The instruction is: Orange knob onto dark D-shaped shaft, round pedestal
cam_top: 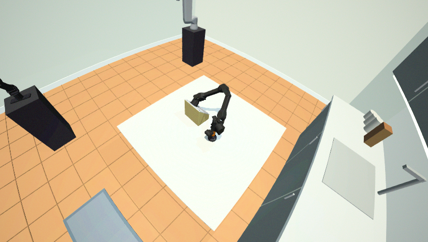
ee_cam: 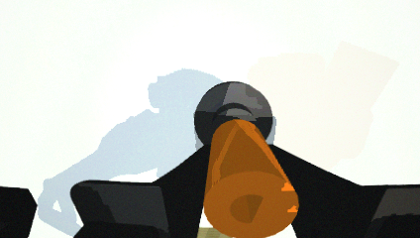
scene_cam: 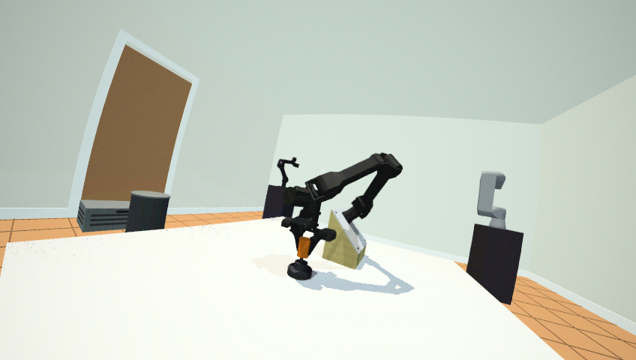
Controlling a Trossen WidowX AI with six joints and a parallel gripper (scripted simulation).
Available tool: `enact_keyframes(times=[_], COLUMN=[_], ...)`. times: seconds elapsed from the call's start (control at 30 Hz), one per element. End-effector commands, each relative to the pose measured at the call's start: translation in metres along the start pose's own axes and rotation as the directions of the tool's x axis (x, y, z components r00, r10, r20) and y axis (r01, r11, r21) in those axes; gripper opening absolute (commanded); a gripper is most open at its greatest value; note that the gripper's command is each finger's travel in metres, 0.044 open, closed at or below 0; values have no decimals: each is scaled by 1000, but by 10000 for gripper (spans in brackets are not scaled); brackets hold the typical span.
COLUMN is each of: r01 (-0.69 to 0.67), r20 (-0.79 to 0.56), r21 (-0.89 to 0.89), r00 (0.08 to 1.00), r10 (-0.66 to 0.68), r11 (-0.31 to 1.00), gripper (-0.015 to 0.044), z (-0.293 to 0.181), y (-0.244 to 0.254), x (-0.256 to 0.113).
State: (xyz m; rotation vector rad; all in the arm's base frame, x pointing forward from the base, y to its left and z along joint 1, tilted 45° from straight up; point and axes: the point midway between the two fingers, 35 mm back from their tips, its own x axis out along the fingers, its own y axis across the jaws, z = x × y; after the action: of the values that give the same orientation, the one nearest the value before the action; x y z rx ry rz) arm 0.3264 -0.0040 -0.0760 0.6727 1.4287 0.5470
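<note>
My gripper [scene_cam: 304,245] is shut on the orange knob [cam_top: 213,133] [scene_cam: 303,247] [ee_cam: 250,203] and holds it nearly upright, with a slight tilt in the exterior view. The dark round pedestal [cam_top: 212,138] [scene_cam: 299,271] [ee_cam: 208,106] stands on the white surface directly below the knob. In the exterior view the knob's lower end is right over the shaft, just above the pedestal's raised step, with a short dark stretch between them. The shaft's tip is hidden, so whether it touches or enters the hole cannot be told. The shaft's flat side is not visible.
The arm's tan wedge-shaped base [cam_top: 193,114] [scene_cam: 343,250] stands behind the pedestal on the white table top [cam_top: 210,185] [scene_cam: 178,307]. Shadows of the arm fall around the pedestal. Other arms on dark stands, a counter and a dark bin [scene_cam: 147,211] are farther off.
</note>
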Motion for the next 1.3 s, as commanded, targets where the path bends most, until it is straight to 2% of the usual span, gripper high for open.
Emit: enact_keyframes(times=[0.0,0.07,1.27], r01=[-1,-1,-1], r20=[2,2,2], r21=[-120,-160,-160], r00=[1000,1000,1000], r10=[1,1,1], r11=[993,987,987], gripper=[0,0,0], z=[2,4,2], y=[0,0,0], x=[-1,0,3])
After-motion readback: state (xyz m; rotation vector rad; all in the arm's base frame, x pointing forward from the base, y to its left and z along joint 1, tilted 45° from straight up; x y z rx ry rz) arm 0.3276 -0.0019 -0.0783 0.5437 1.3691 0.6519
